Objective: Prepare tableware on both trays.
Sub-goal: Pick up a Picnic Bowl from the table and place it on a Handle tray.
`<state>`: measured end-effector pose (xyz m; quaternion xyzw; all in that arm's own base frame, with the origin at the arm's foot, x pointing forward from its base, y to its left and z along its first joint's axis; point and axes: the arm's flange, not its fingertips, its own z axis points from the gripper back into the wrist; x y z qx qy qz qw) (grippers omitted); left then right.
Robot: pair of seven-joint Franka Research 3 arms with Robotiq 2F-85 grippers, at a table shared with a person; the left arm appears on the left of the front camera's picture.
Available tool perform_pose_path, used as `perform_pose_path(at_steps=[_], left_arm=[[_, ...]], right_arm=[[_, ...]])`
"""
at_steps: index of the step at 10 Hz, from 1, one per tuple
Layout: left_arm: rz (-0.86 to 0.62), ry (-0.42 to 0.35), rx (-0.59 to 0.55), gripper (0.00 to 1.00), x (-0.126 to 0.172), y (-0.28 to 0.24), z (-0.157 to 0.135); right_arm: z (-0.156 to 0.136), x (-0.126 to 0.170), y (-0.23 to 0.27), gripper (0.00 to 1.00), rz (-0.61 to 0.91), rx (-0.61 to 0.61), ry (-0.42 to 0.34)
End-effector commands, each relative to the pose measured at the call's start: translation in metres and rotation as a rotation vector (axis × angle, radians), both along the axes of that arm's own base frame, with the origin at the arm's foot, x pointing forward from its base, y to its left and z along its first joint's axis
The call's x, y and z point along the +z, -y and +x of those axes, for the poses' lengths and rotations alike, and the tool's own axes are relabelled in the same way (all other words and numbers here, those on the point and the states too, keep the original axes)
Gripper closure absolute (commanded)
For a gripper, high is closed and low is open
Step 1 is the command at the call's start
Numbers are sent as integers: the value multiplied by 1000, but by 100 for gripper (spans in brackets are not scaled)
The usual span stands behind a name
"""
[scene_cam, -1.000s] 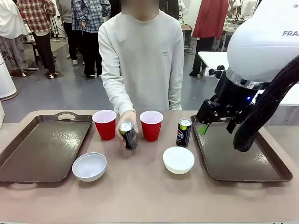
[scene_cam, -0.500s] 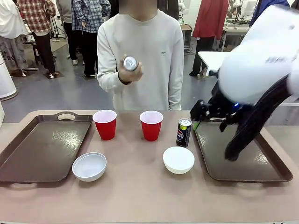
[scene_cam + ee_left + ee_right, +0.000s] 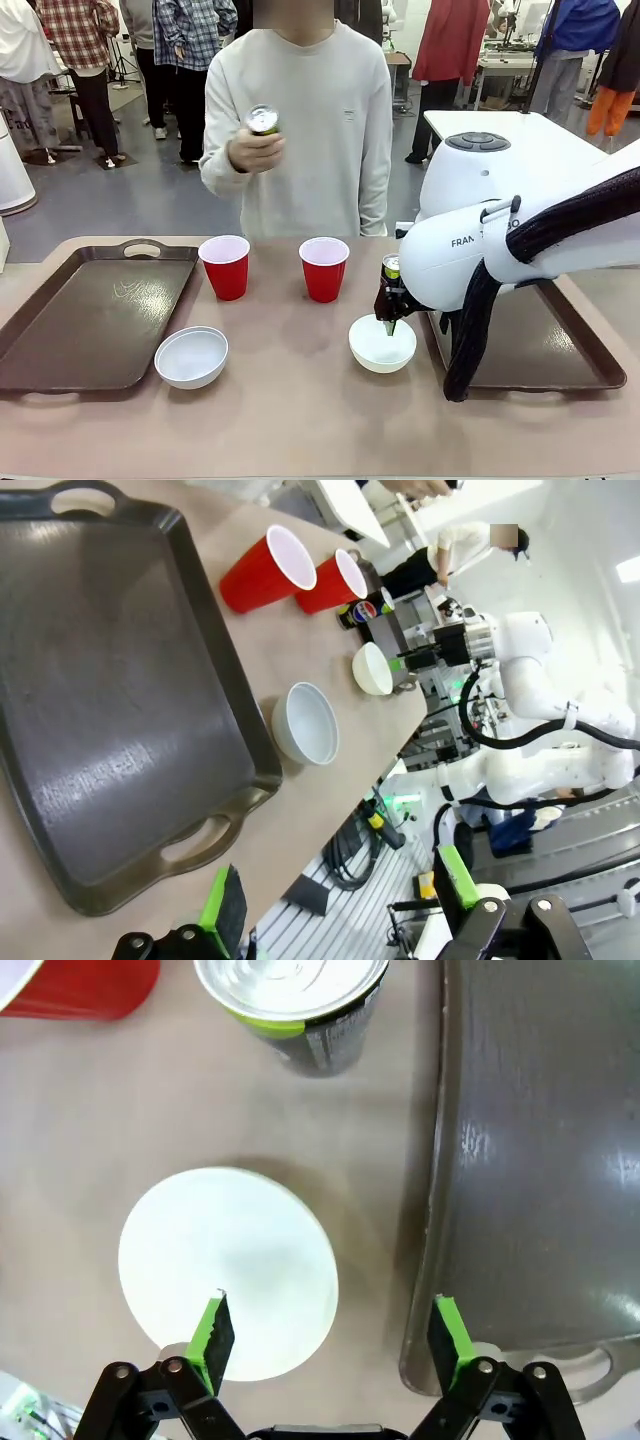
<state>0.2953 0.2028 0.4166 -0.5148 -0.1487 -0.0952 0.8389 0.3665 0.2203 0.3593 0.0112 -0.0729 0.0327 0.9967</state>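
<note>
Two red cups [image 3: 226, 266] [image 3: 324, 268] stand at mid-table between the two brown trays [image 3: 95, 315] [image 3: 575, 360]. One white bowl [image 3: 191, 356] sits beside the left tray, the other bowl [image 3: 382, 345] beside the right tray. My right gripper [image 3: 388, 318] hangs open just above that right bowl [image 3: 228, 1270]; its fingertips [image 3: 212, 1330] straddle the bowl's edge and the tray rim [image 3: 430, 1260]. A dark drink can [image 3: 295, 1000] stands just beyond. The person's hand holds a second can [image 3: 262, 121] at chest height. My left gripper [image 3: 340, 900] is open, back from the left tray [image 3: 100, 710].
The person stands at the far edge of the table, behind the cups. My right arm's white body [image 3: 470, 250] covers the far-left part of the right tray. Other people stand farther back in the room.
The person lifted the can from the table up to chest height. My right arm swung left and down from over the right tray to above the right bowl.
</note>
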Motion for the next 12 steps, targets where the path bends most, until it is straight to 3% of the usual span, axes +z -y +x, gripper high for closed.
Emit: perform_pose_path(at_steps=[1,3,4,5,6,7,8,12], left_arm=[[-14,2,3,0,2,-1,-1],[-14,2,3,0,2,-1,-1],[-14,2,3,0,2,-1,-1],[-14,2,3,0,2,-1,-1],[-14,2,3,0,2,-1,-1],[-14,2,3,0,2,-1,-1],[-14,2,3,0,2,-1,-1],[-14,2,3,0,2,-1,-1]], right_arm=[[7,14,-6,0,-16,-10,24],[8,10,-3,0,9,9,21],[11,7,-3,58,31,18,-6],[13,2,-3,58,33,21,-21],[14,-3,-3,100,26,29,-31],[16,-8,-2,63,41,47,-63],[17,-13,0,100,45,55,-75],[16,-17,4,100,53,77,-85]])
